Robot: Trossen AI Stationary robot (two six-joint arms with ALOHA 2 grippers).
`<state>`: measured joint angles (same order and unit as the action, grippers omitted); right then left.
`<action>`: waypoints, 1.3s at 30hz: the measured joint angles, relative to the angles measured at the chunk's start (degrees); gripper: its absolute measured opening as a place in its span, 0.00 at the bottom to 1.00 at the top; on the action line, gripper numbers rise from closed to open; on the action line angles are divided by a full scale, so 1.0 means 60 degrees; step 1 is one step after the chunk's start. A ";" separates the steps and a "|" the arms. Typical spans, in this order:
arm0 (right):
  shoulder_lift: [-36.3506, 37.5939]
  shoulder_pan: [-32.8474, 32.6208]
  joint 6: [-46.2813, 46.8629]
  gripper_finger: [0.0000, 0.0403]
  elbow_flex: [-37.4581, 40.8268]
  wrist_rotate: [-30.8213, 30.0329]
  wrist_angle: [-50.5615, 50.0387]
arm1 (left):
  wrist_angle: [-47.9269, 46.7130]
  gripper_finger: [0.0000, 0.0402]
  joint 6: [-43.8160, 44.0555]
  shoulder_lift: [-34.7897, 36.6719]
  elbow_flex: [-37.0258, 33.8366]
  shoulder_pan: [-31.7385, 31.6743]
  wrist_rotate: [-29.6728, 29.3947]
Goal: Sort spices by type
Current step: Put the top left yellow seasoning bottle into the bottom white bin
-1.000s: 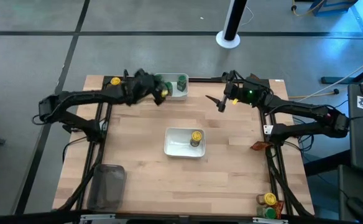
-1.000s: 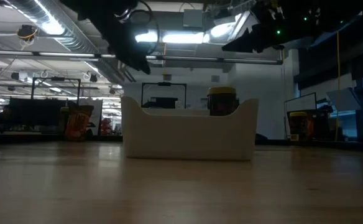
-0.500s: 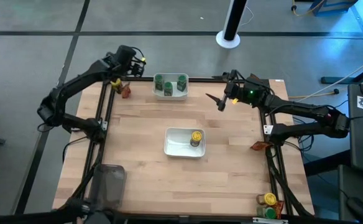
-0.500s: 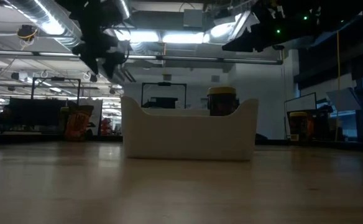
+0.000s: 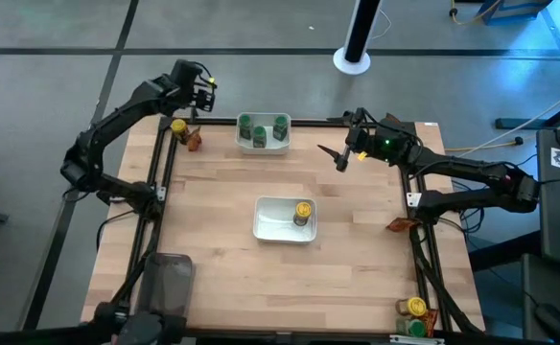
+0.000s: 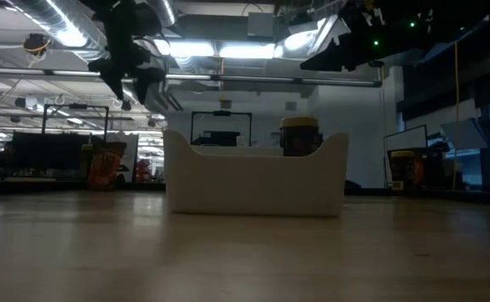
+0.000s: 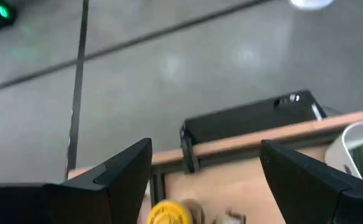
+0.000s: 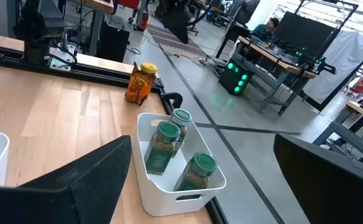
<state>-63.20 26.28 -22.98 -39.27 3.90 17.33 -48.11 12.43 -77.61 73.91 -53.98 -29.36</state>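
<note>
My left gripper (image 5: 195,103) (image 7: 206,146) is open and hovers over the table's far-left corner, above a yellow-capped jar (image 5: 177,126) (image 7: 169,213) that stands beside a brown-orange packet (image 5: 194,141). A white bowl (image 5: 282,146) (image 8: 169,200) at the far edge holds three green-capped jars (image 5: 260,131) (image 8: 163,144). The middle bowl (image 5: 270,222) (image 6: 253,180) holds one yellow-capped jar (image 5: 302,212) (image 6: 299,136). My right gripper (image 5: 333,158) (image 8: 202,142) is open and held in the air right of the far bowl. More jars (image 5: 415,309) stand at the near-right corner.
A clear grey tray (image 5: 170,286) lies at the near-left corner. Another brown-orange packet (image 5: 400,224) rests on the right frame rail. Black frame rails (image 5: 157,172) run along the table's sides. Bare wood (image 5: 213,192) spreads between the two bowls and the tray.
My left gripper has swung from the green-jar bowl toward the table's far-left corner and now hovers over the yellow-capped jar there. All three green-capped jars in the bowl, partly covered by the arm before, now show. My right arm has kept still.
</note>
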 joint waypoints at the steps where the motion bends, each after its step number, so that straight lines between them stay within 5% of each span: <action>1: 0.0000 0.0000 0.0000 0.97 0.0000 0.0000 0.0002 | -0.0385 0.70 0.0071 -0.0186 0.0322 -0.0048 0.0023; 11: 0.0000 0.0000 0.0015 0.97 0.0000 0.0025 -0.0232 | -0.3633 0.70 0.0729 -0.2073 0.2003 -0.0903 0.0038; 39: 0.0000 0.0000 0.0025 0.97 0.0000 0.0033 -0.0374 | -0.4659 0.70 0.1369 -0.4566 0.1419 -0.0903 -0.0014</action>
<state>-63.20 26.28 -22.83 -39.27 4.10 15.09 -76.07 20.64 -105.00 82.43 -59.40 -29.45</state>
